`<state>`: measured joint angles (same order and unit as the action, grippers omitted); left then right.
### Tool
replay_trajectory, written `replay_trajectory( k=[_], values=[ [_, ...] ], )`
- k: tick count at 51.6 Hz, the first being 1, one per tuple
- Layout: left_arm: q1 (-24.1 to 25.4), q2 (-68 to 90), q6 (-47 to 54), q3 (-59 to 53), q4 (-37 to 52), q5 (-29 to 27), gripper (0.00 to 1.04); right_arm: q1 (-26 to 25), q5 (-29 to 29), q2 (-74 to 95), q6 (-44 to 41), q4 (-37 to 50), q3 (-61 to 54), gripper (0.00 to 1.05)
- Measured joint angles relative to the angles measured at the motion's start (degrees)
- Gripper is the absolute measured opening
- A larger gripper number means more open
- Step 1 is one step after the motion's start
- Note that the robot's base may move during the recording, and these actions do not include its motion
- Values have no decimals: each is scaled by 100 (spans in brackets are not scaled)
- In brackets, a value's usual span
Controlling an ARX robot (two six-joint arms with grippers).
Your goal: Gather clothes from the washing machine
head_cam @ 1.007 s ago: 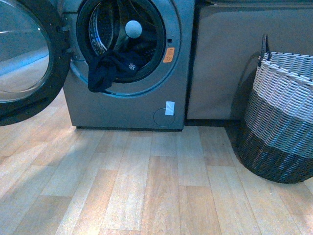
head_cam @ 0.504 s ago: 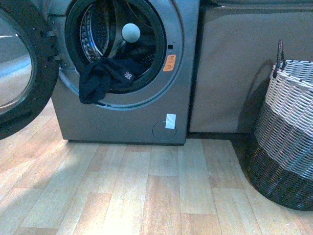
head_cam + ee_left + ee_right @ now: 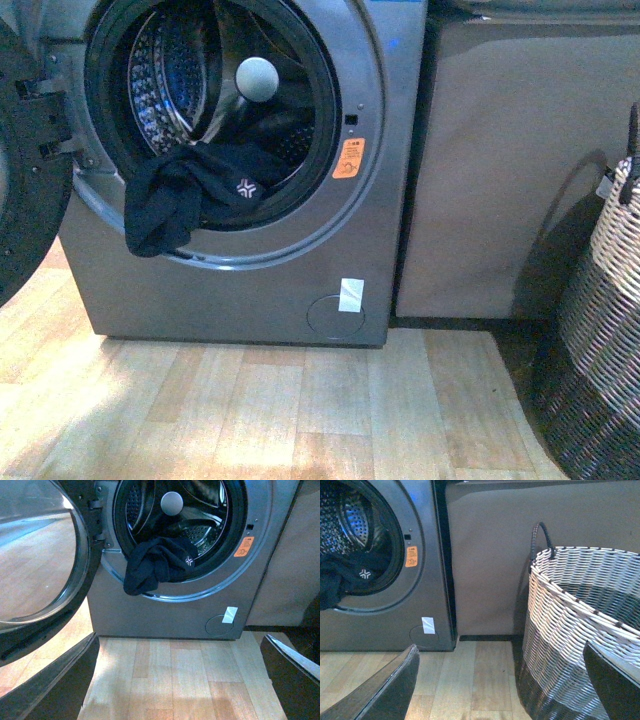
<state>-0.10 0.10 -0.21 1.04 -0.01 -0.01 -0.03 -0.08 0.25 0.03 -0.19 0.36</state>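
The clothes (image 3: 190,195) are a dark garment with a small white logo, draped over the lower lip of the drum mouth and hanging down the front of the grey washing machine (image 3: 250,290). The round door (image 3: 20,200) stands swung open on the left. In the left wrist view the clothes (image 3: 155,565) hang well ahead of my left gripper (image 3: 180,645), which is open over bare floor. My right gripper (image 3: 500,650) is open too, with the clothes (image 3: 345,575) off to one side of it. Neither gripper appears in the front view.
A two-tone woven basket (image 3: 580,630) stands on the floor right of the machine, at the right edge of the front view (image 3: 605,330). A dark grey panel (image 3: 500,170) fills the space between them. A grey ball (image 3: 257,78) sits inside the drum. The floor is wood plank.
The front view has closed in on the washing machine: the drum and clothes look larger and the basket has slid to the right edge. The clothes hang as before.
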Motion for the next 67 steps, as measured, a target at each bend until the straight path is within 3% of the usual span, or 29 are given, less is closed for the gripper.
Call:
replay_trajectory(
  k=[67],
  values=[
    [0, 0, 0, 0, -7, -15, 98, 7, -11, 15, -2, 2, 0, 97]
  ],
)
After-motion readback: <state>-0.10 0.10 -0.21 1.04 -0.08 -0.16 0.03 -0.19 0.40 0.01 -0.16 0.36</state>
